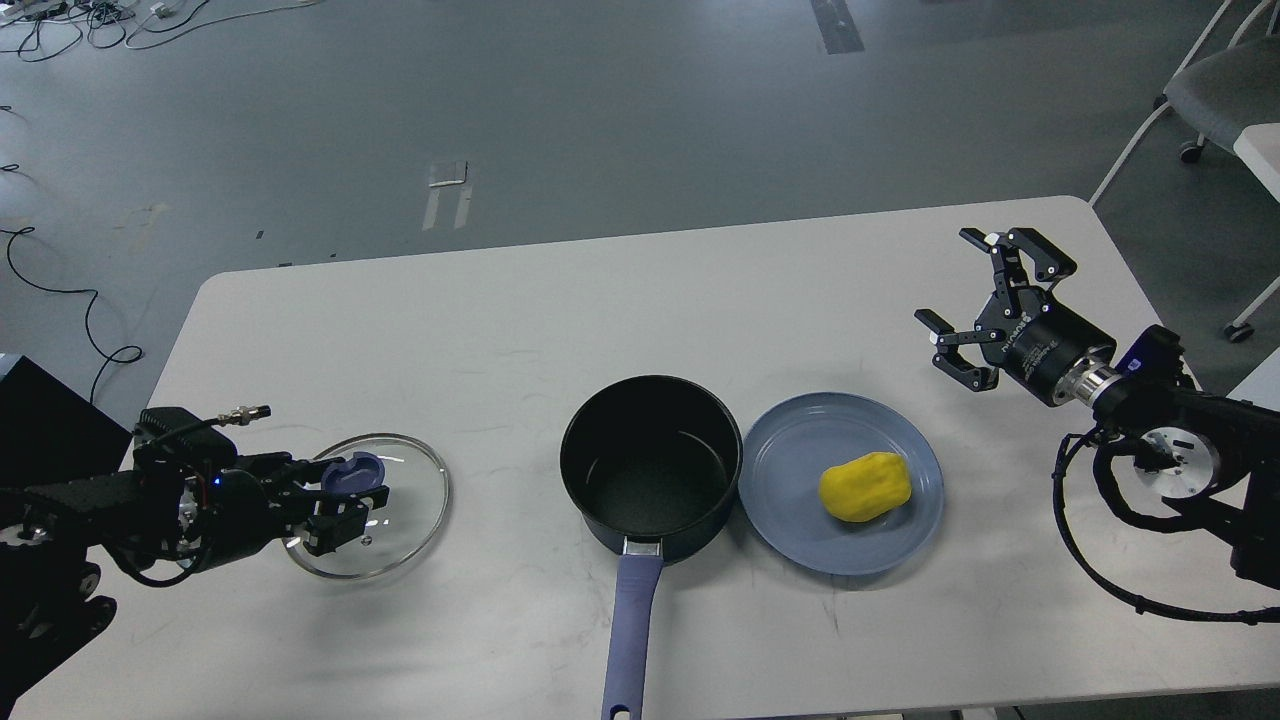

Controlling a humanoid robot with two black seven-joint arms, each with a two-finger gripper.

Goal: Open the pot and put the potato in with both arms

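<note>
table (500, 330), potato (865, 487) left of right fingers (975, 262)

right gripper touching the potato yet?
Apart. Head view: the right gripper, jaws spread, sits above bare table, well clear of the potato lying on the blue plate.

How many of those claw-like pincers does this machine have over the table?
2. The left pincer is at the table's left side, at the blue knob of the glass lid. The right pincer hangs open at the right, beyond the blue plate. None seems hidden.
</note>
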